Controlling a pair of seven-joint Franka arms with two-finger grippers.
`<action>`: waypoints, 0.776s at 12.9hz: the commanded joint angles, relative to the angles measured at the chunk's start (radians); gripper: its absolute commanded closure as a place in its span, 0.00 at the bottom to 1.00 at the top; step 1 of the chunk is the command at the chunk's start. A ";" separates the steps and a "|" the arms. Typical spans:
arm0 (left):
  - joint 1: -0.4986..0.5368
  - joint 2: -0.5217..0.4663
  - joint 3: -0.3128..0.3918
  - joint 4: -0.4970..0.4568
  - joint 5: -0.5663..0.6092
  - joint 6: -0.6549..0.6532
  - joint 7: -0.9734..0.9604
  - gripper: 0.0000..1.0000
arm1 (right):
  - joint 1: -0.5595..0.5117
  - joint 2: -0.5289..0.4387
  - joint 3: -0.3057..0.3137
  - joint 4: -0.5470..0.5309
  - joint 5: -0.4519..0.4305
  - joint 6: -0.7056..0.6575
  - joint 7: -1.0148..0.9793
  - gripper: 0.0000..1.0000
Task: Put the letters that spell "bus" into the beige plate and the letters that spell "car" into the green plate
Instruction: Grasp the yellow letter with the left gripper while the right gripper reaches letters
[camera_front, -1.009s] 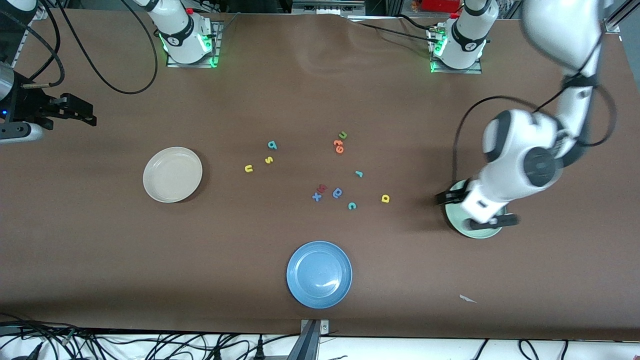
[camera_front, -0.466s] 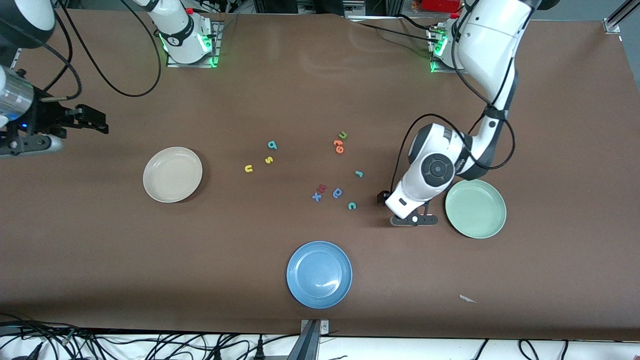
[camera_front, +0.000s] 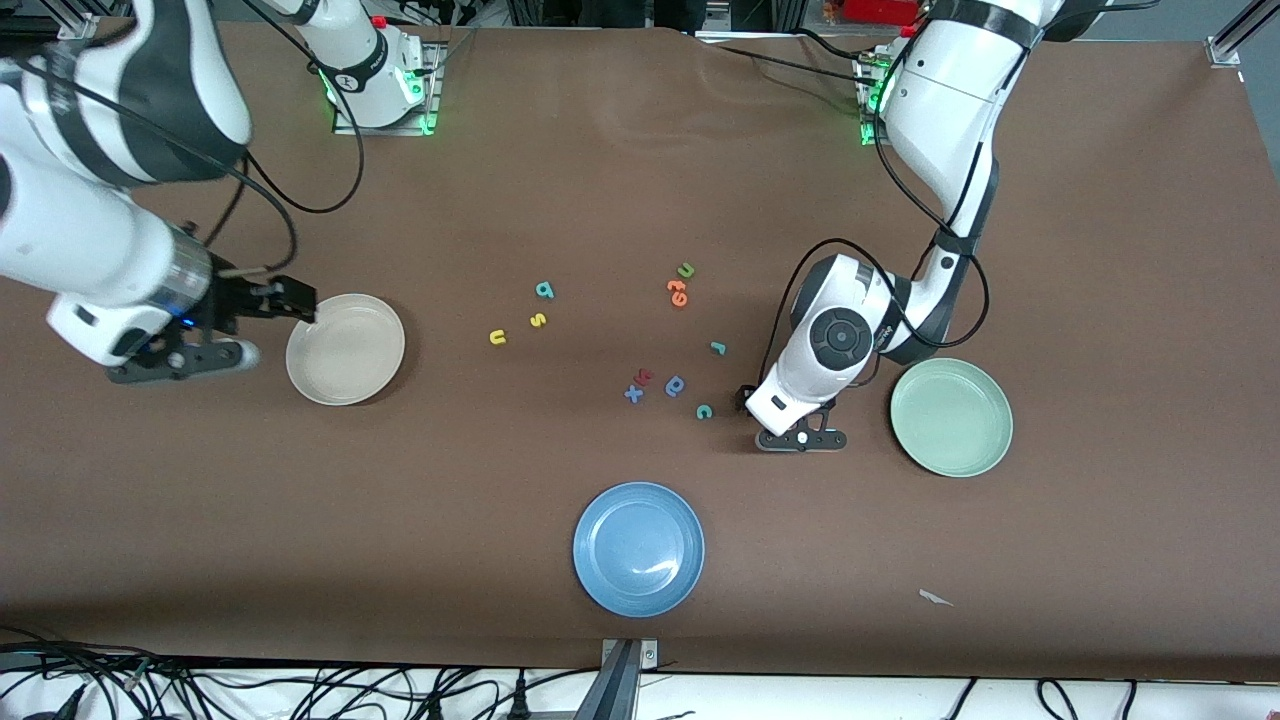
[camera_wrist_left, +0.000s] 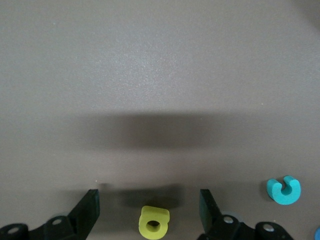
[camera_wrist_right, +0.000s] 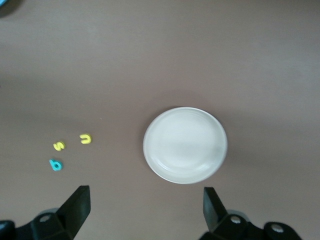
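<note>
Reaching low over the tabletop (camera_front: 1100, 250), the left hand (camera_wrist_left: 150, 210) has its fingers (camera_wrist_left: 87, 207) spread on either side of the yellow "a" (camera_wrist_left: 154, 223), which lies flat between them without being touched. In the front view this hand (camera_front: 748, 398) sits between the teal "c" (camera_front: 704, 411) and the green plate (camera_front: 951, 417), and the arm hides the "a" there. The thin teal "r" (camera_front: 717, 348) lies a little farther from the front camera than the "c". Beside the "c" are a darker blue round letter (camera_front: 676, 385), a red letter (camera_front: 645, 377) and a blue "x" (camera_front: 633, 394). Orange letters (camera_front: 677, 292) and a green "u" (camera_front: 686, 270) lie farther off.

The right hand (camera_front: 296, 303) hangs by the rim of the beige plate (camera_front: 345, 349) at the right arm's end, its fingers (camera_wrist_right: 77, 205) wide apart and holding nothing. The yellow "u" (camera_front: 497, 338), yellow "s" (camera_front: 538, 320) and teal "b" (camera_front: 544, 291) lie together on the tabletop, between the beige plate and the orange letters. A blue plate (camera_front: 639, 549) sits nearest the front camera. Both task plates are empty.
</note>
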 joint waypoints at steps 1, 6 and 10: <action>-0.013 0.014 0.013 0.011 -0.014 0.001 0.001 0.31 | 0.057 0.115 -0.005 0.087 0.023 0.029 0.108 0.00; -0.021 0.006 0.011 -0.026 -0.014 -0.006 -0.001 0.48 | 0.057 0.124 0.128 -0.152 0.012 0.400 0.215 0.00; -0.042 0.003 0.011 -0.035 -0.016 -0.012 -0.015 0.50 | 0.057 0.114 0.181 -0.362 -0.009 0.648 0.237 0.00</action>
